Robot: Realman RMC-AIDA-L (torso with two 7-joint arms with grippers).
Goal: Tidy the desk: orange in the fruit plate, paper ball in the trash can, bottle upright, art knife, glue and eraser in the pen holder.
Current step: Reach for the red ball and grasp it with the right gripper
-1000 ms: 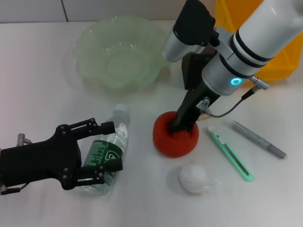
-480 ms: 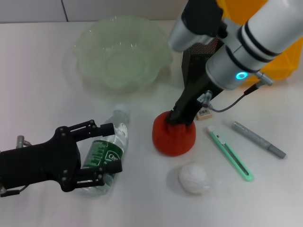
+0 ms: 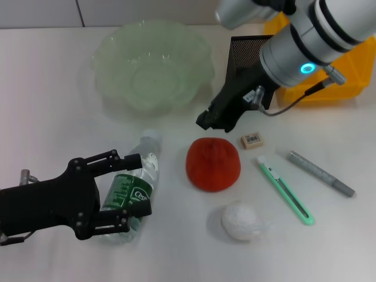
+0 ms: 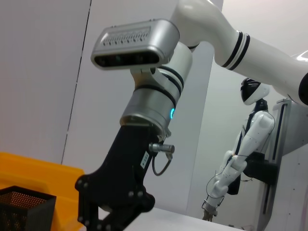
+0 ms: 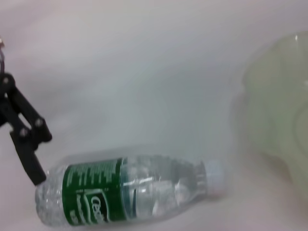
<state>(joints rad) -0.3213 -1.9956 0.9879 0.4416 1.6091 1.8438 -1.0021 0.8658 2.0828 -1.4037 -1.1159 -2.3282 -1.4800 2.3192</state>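
Observation:
The orange [image 3: 213, 164] lies on the table in the head view. My right gripper [image 3: 212, 121] hangs just above and behind it, holding nothing; it also shows in the left wrist view [image 4: 115, 211]. The clear bottle [image 3: 134, 188] with a green label lies on its side, also in the right wrist view [image 5: 125, 190]. My left gripper [image 3: 143, 182] is open, both fingers well above the bottle. The paper ball [image 3: 241, 221], green art knife [image 3: 286, 191], grey glue stick [image 3: 320, 173] and eraser [image 3: 251, 141] lie on the table to the right.
The green glass fruit plate [image 3: 111, 59] stands at the back, also in the right wrist view [image 5: 279, 110]. The black mesh pen holder [image 3: 247, 53] stands beside a yellow bin [image 3: 341, 82] at the back right.
My right gripper has lifted off the orange and moved back, leaving the orange on the table. The eraser has come into view. The left arm and bottle have not moved.

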